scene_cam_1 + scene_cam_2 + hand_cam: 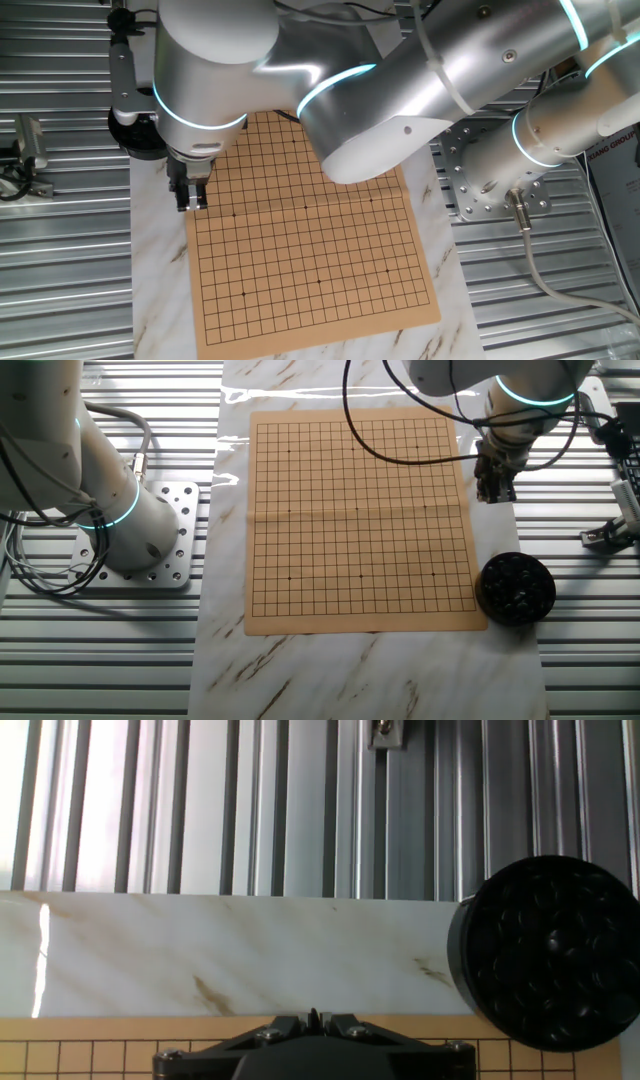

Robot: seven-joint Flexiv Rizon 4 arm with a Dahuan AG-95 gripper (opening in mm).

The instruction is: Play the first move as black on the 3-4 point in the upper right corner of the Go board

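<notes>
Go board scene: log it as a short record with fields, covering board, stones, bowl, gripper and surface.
board: tan wooden Go board with black grid, lying flat on the marble sheet
stones on board: none visible
bowl: round black bowl of black stones, off the board beside one corner
gripper: gripper over the board's edge, up the same side from the bowl
fingers: close together in the hand view; whether they hold a stone cannot be told
surroundings: ribbed metal tabletop

Uneven light; glare streaks the marble sheet (pixel 300 395), and all views stay sharp.
</notes>
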